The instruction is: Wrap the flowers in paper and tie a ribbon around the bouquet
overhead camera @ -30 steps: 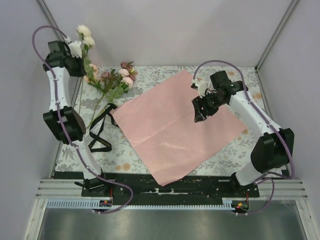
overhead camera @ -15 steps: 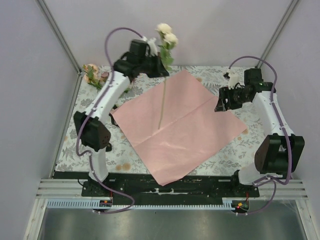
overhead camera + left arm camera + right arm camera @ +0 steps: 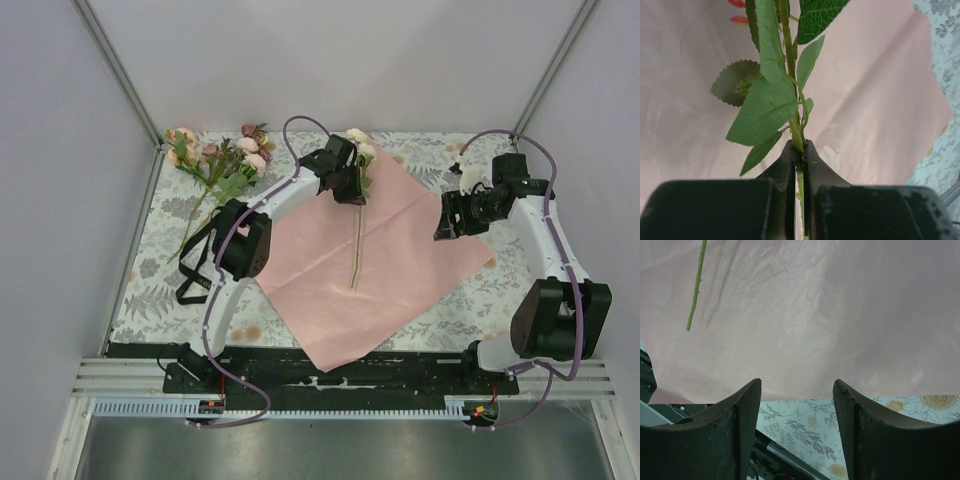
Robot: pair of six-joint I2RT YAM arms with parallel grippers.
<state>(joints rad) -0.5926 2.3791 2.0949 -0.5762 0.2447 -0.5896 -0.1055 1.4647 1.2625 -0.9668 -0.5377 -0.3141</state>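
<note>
- Lying flat with its pink face up, the large thin pink paper sheet (image 3: 400,260) spreads beneath both sets of fingers. It looks light, limp and quick to crease, so a pinch at a corner or edge should suit it better than one in the middle. The right gripper (image 3: 797,390) hovers over one edge, fingers spread and nothing between them.
- The bunch of pink, peach and mauve artificial flowers (image 3: 225,160) lies well to the left of the left fingers, on the floral tablecloth (image 3: 455,300). It is likely light and springy, best taken low on the stems.
- The long floppy black ribbon (image 3: 200,265) is heaped well left of those fingers and is probably slippery.
- The cream-headed green stem (image 3: 790,75) is clamped in the left gripper (image 3: 799,147), just under its leaves. Its thin tail runs past the fingers over the sheet. I cannot tell whether the tip touches.
</note>
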